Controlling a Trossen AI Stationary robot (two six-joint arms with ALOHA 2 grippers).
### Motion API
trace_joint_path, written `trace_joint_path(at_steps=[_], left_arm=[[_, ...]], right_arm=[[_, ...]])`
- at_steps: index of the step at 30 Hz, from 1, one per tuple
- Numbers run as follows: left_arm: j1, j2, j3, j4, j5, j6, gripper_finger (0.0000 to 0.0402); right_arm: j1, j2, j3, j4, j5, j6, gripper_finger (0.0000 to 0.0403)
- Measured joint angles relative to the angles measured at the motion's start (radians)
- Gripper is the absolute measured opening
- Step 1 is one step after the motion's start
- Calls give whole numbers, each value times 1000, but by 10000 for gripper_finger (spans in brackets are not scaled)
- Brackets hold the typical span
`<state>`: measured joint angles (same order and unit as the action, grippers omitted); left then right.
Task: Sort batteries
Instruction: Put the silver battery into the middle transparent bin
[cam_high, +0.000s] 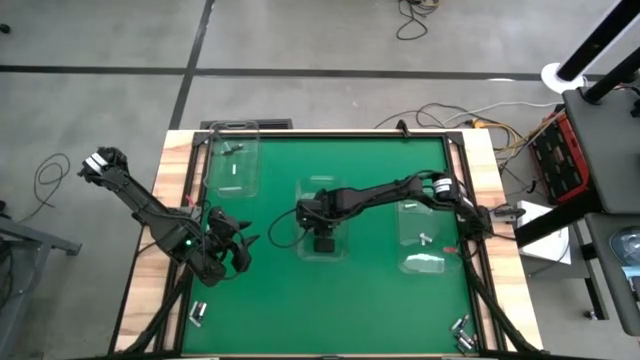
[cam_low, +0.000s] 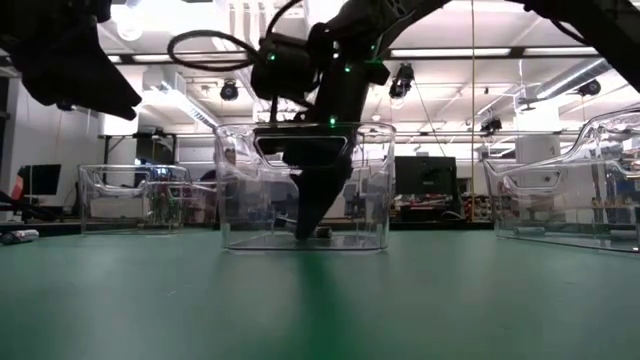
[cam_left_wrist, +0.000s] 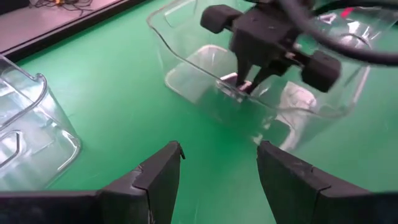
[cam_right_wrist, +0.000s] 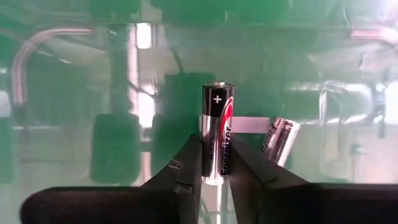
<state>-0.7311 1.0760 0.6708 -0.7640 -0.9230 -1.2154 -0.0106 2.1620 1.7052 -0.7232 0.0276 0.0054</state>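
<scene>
I am pinching one black-and-silver battery (cam_right_wrist: 217, 132) lying flat in my right gripper (cam_right_wrist: 216, 163) inside the middle clear bin (cam_high: 305, 192), a second battery (cam_right_wrist: 279, 141) leaning just beside it.

Open green mat (cam_high: 380, 290) between three clear bins (cam_high: 232, 158), middle bin's walls close around right arm's fingers (cam_right_wrist: 186, 163).

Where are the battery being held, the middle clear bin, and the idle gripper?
battery (cam_right_wrist: 217, 132): right wrist view, its label.
middle bin (cam_low: 372, 190): low view, front wall.
left gripper (cam_left_wrist: 219, 165): left wrist view, between fingertips.

Bright overhead lighting; glare on clear bins (cam_low: 305, 185); wrist views soft.
</scene>
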Motion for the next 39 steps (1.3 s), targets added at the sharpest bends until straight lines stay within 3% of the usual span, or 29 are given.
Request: trace_joint_path(at_steps=[9,16,20,23,28,33,39], left_arm=[[1,2,-7,-108,149,-152,207],[15,2,-92,-157,296,-337,229],[62,4,-145,-189,359,-453,230],[140,11,-159,-184,342,-489,224],[331,41,-153,-188,346,-491,208],[512,117,-127,-191,530,-399,188],[533,222,-44,-311,655,-422,169]], right_arm=[[1,-8,-2,-5,3,1,151],[40,-140,11,0,29,-26,195],[99,-255,9,5,163,-57,202],[152,-343,9,17,247,-71,201],[228,-439,-1,33,273,-53,197],[296,-492,-43,27,371,-39,194],[341,-505,-98,15,448,-21,196]])
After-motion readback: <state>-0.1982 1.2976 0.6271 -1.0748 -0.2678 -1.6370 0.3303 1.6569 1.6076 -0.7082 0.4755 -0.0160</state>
